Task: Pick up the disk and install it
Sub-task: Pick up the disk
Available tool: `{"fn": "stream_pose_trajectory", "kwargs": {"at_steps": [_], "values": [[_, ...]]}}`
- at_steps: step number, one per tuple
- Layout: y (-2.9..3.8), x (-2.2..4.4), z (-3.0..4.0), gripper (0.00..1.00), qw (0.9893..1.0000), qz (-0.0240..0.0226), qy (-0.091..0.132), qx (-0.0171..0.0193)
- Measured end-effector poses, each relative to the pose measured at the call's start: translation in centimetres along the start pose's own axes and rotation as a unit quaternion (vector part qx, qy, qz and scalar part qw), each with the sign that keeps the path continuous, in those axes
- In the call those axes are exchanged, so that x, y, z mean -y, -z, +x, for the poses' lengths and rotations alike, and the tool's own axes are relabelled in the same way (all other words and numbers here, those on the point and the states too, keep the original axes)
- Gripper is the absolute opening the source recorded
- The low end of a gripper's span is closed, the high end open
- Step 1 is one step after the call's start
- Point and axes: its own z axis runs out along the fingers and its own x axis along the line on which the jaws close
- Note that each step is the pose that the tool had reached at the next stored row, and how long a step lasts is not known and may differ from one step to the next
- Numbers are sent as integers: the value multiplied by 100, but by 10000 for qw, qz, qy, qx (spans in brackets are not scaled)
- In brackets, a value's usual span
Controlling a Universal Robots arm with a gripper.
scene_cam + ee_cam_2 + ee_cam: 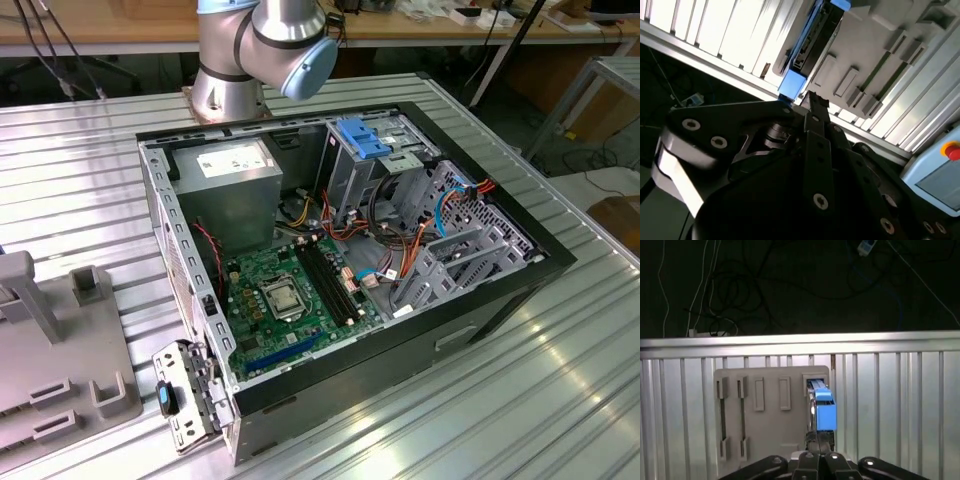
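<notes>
Currently disk sits edgewise in grey rack, presenting its rail; end effector hovers close, I cannot tell grip.

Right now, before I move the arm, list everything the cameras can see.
disk: one, dark with blue rails, standing on edge in a holder slot
holder: one, grey, on the table
computer case: one, black, open, on the table
motherboard: one, green, inside the case
power supply: one, grey, inside the case
bracket: one, blue, atop the metal cage
cables: several, red, orange, blue, inside the case
table: one, ribbed silver
arm: one, grey and blue, behind the case
gripper: one, black, at the disk's blue end
</notes>
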Motion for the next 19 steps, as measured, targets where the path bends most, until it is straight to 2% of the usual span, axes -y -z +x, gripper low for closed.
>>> {"fn": "stream_pose_trajectory", "kwargs": {"at_steps": [2, 4, 8, 10, 12, 13, 16, 17, 19], "values": [[-39, -2, -15, 11, 10000, 0, -1, 0], [-106, -5, -25, 24, 10000, 1, -1, 0], [-170, -30, -27, 48, 10000, 0, 23, 1], [-228, -40, -27, 60, 10000, 0, 51, 2], [-270, -42, -29, 60, 10000, 1, 61, 3], [-288, -46, -29, 66, 10000, 0, 86, 16], [-346, -58, -29, 66, 9998, -1, 168, 99], [-373, -66, -29, 66, 9998, -1, 167, 115], [-413, -76, -29, 66, 9998, -1, 168, 121]]}}
